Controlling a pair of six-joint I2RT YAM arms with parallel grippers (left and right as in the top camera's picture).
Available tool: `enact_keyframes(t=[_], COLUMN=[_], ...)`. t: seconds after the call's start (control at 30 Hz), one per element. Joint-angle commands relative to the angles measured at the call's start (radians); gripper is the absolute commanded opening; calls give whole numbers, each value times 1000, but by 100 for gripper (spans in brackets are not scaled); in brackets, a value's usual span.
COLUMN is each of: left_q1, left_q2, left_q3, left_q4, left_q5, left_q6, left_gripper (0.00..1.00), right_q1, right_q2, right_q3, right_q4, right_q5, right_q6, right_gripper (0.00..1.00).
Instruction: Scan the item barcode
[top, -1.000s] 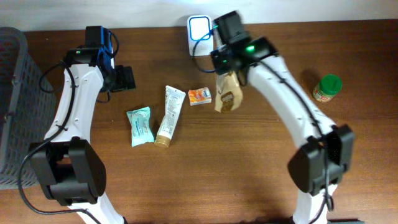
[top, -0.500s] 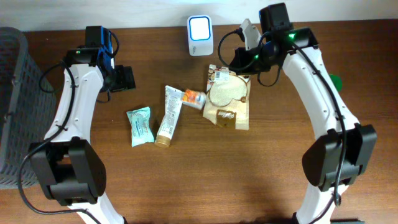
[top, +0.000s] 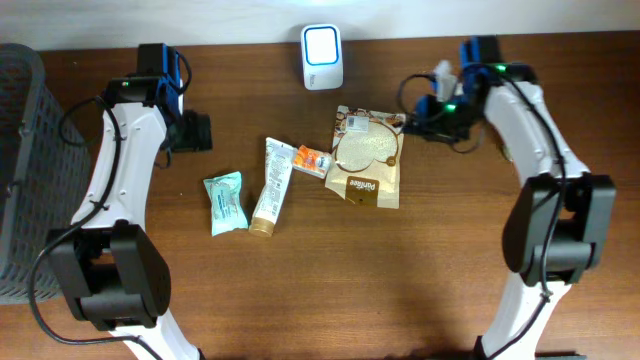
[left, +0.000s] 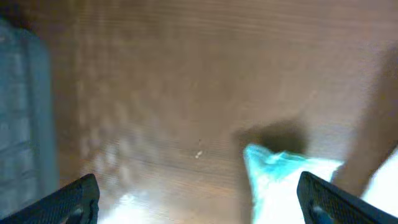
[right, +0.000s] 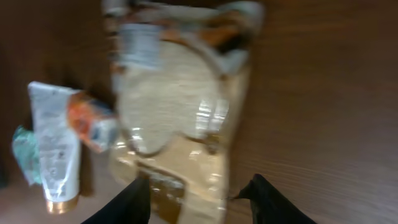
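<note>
Right hand (top: 428, 110) part-open, empty — left hand (top: 197, 131) wide, empty. Best grip the tan clear-windowed pouch (top: 367, 160) by an edge, label facing the white box scanner (top: 322, 44).

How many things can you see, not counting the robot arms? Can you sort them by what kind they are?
Bags and packets: 2, the brown pouch and the teal packet
Tubes: 1, the white tube
Small boxes: 1, the orange box
Scanners: 1, the white scanner
Baskets: 1, the grey basket
Total: 6
</note>
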Motion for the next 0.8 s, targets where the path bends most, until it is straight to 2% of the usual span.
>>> enact_keyframes(t=[0.0, 0.23, 0.33, 0.4, 0.47, 0.5, 0.53, 0.6, 0.77], left_q1=[0, 0, 0, 0, -2, -8, -13, -29, -103], left_q2=[-18, -18, -18, -18, -18, -11, -5, 16, 113], left_q3=[10, 10, 10, 10, 10, 6, 6, 6, 6], left_q4=[-46, -24, 32, 40, 110, 180, 201, 233, 263], left_q5=[-66, -26, 131, 288, 515, 687, 743, 804, 818], left_q6=[109, 101, 99, 62, 64, 63, 63, 63, 63], left_gripper=[99, 99, 99, 99, 99, 99, 99, 99, 99], right_q1=[-25, -34, -34, -33, -32, -32, -32, -32, -32], right_q2=[-8, -8, -8, -8, -8, -8, -8, -8, -8], right_q3=[-83, -247, -308, -333, -358, -371, -376, -378, -379], right_q4=[32, 212, 292, 335, 388, 415, 422, 426, 428], right_q5=[-6, -76, -103, -115, -115, -119, -123, -127, -126], right_q6=[11, 18, 39, 46, 64, 64, 64, 63, 55], right_gripper=[46, 49, 51, 52, 54, 54, 54, 55, 57])
